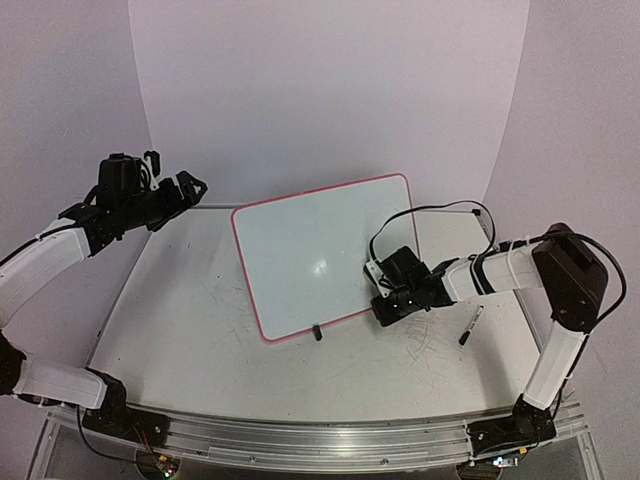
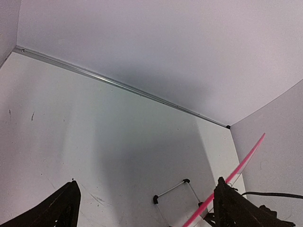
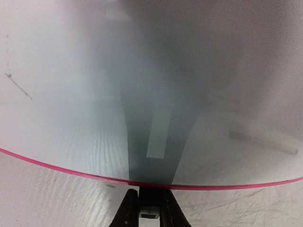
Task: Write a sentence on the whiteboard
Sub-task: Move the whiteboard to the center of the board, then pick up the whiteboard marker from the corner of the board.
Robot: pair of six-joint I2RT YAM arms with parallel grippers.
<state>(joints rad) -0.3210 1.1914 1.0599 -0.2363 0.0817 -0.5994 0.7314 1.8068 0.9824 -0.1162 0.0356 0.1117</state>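
Observation:
The whiteboard (image 1: 310, 255) stands tilted on the table, white with a red-pink rim. No handwritten sentence shows on it. My right gripper (image 1: 385, 305) is at the board's lower right edge. In the right wrist view its jaws (image 3: 151, 196) are shut on a black clip foot (image 3: 151, 210) under the rim, and the board face (image 3: 71, 94) fills that view. The other clip foot (image 1: 317, 332) rests on the table. My left gripper (image 1: 195, 188) is raised at the far left, open and empty (image 2: 147, 208). The board's rim (image 2: 236, 170) shows edge-on in the left wrist view.
A black marker (image 1: 470, 327) lies on the table right of the board, near my right forearm. A black cable (image 1: 440, 210) loops in front of the board's right side. A thin wire stand (image 2: 173, 189) shows behind the board. The table bears grey scribble marks (image 1: 235, 320).

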